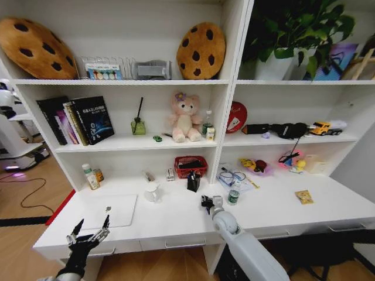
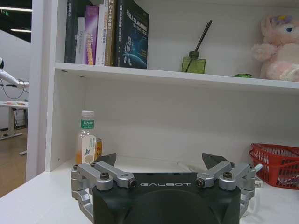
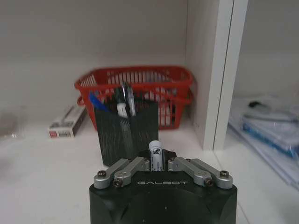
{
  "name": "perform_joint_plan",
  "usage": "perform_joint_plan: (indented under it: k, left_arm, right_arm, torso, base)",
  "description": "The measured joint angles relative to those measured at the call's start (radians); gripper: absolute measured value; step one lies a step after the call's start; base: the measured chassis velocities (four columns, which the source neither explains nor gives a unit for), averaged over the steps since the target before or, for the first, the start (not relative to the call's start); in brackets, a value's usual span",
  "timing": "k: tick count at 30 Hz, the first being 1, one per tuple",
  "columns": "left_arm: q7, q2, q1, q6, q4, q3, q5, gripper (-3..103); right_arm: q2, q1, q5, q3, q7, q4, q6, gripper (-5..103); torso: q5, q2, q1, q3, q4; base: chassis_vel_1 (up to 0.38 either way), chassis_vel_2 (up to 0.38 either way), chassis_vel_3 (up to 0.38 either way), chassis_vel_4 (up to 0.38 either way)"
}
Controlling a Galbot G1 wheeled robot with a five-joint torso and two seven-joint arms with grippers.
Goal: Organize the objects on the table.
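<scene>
A closed silver-white laptop (image 1: 108, 211) lies on the left of the white table (image 1: 176, 225). My left gripper (image 1: 89, 227) (image 2: 160, 163) hovers open at the table's front edge, just before the laptop, with nothing between its fingers. My right gripper (image 1: 206, 202) (image 3: 156, 161) is over the middle of the table, shut on a white pen (image 3: 155, 153). It points at a black pen holder (image 1: 193, 182) (image 3: 126, 133) holding black and blue pens. A green-and-silver can (image 1: 234, 193) stands just right of that gripper. A tiny green toy car (image 1: 157, 139) (image 2: 243, 75) sits on the shelf above.
A red basket (image 1: 190, 165) (image 3: 140, 95) stands behind the pen holder, beside a shelf upright (image 3: 217, 70). A bottle (image 1: 91, 177) (image 2: 86, 142) is at the back left, a white cup (image 1: 152, 192) mid-table, a yellow packet (image 1: 304, 197) at right.
</scene>
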Motion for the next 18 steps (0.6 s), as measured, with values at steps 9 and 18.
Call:
perform_joint_plan:
  k: [9, 18]
  left_arm:
    - [0.0, 0.0, 0.0, 0.0, 0.0, 0.0, 0.0, 100]
    - [0.0, 0.0, 0.0, 0.0, 0.0, 0.0, 0.0, 100]
  right_arm:
    - [0.103, 0.22, -0.208, -0.01, -0.168, -0.196, 0.299, 12]
    - [0.206, 0.367, -0.226, -0.052, -0.222, -0.496, 0.422, 12]
  torso:
    - [-0.0002, 0.0, 0.0, 0.0, 0.0002]
    - [-0.0002, 0.0, 0.0, 0.0, 0.0]
  base:
    - [0.0, 0.0, 0.0, 0.0]
    - [0.0, 0.0, 0.0, 0.0]
